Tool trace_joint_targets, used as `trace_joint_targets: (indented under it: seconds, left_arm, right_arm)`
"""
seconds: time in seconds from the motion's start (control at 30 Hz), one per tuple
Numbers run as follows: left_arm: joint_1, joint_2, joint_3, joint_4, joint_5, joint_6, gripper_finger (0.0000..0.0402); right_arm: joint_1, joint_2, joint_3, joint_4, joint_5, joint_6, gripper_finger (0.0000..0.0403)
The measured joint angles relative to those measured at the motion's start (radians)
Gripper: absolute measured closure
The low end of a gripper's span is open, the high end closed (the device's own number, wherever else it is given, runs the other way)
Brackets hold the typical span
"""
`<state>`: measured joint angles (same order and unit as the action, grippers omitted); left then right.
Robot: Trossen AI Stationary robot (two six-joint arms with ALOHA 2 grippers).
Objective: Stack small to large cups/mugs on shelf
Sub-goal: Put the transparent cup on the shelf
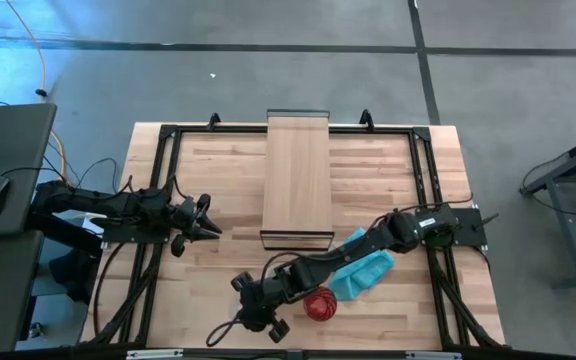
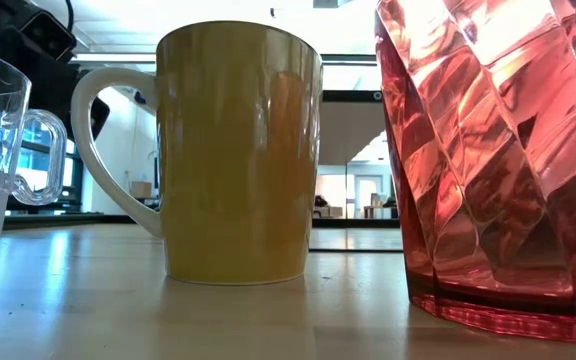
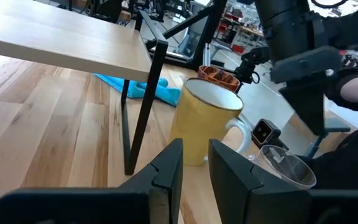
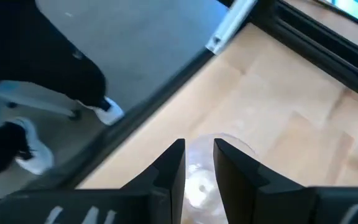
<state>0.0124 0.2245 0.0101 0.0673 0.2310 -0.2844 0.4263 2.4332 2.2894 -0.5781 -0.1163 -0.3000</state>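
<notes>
Nothing on shelf (image 1: 298,175) yet. Right tool (image 4: 199,165) narrowly parted, empty, right above clear glass (image 4: 205,177); yellow mug (image 3: 205,121) and red cup (image 1: 319,304) close beside. Left tool (image 3: 194,168) narrowly parted, empty, waiting.

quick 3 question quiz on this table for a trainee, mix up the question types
1. True or false: a cup already stands on the shelf.
2. In the high view, what lies beside the red cup? A) a teal cloth B) a sponge C) a plate
3. Fill in: the clear glass sits right in front of the ____ gripper.

Key:
1. False; the shelf top is bare.
2. A.
3. Right: the right gripper is at the glass near the table's front edge, while the left gripper hangs at the left side, away from the cups.
</notes>
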Motion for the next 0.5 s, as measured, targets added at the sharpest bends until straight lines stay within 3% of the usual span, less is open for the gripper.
trace_joint_targets:
  seconds: [0.2, 0.5]
  left_arm:
    - [0.0, 0.0, 0.0, -0.001, 0.0, 0.003, 0.0334]
    - [0.0, 0.0, 0.0, -0.001, -0.004, 0.004, 0.0334]
  right_arm:
    - [-0.001, 0.0, 0.0, 0.011, 0.092, 0.015, 0.0325]
    - [0.008, 0.0, 0.0, -0.023, 0.028, 0.033, 0.0325]
